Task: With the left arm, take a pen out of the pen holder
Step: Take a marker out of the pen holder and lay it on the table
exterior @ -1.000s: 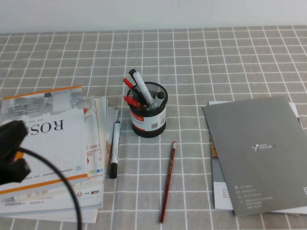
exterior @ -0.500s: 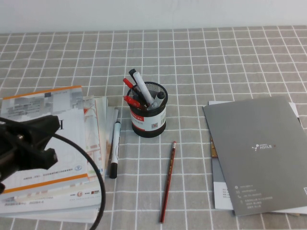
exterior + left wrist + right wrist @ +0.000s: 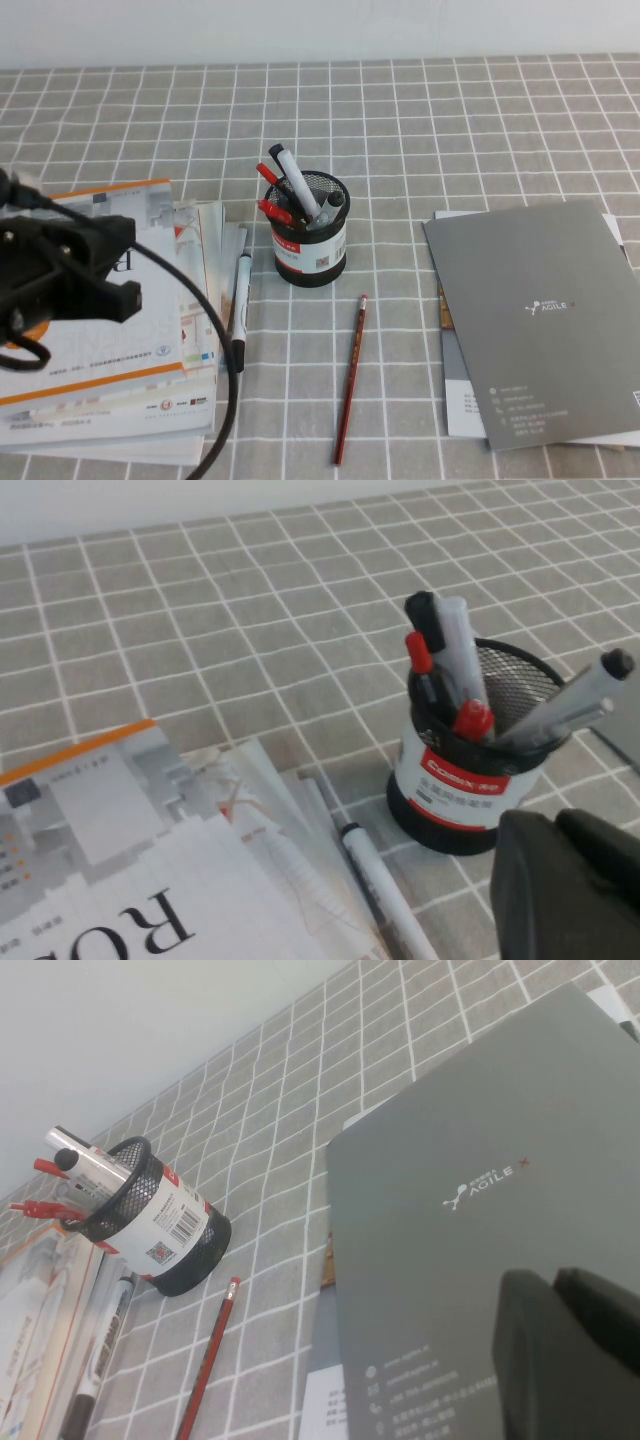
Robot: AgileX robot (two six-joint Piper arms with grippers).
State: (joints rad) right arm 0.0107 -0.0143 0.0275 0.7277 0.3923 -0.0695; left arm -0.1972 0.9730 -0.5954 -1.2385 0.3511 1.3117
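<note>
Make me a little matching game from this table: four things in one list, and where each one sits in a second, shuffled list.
Things:
1. pen holder
2. red pencil
3. left pincer
4. right pincer

Places:
A. over the grey booklet, on the right
B. upright mid-table, pens inside
C. flat on the checked cloth, nearer the robot than the holder
D. shut, over the book stack, on the left

Pairs: 1-B, 2-C, 3-D, 4-A

The pen holder (image 3: 310,255) with pens (image 3: 298,185) stands mid-table (image 3: 450,130). A marker (image 3: 241,280) and stacked books (image 3: 120,385) lie to its left, a pencil (image 3: 350,380) before it, and booklets (image 3: 540,320) by the right edge.
</note>
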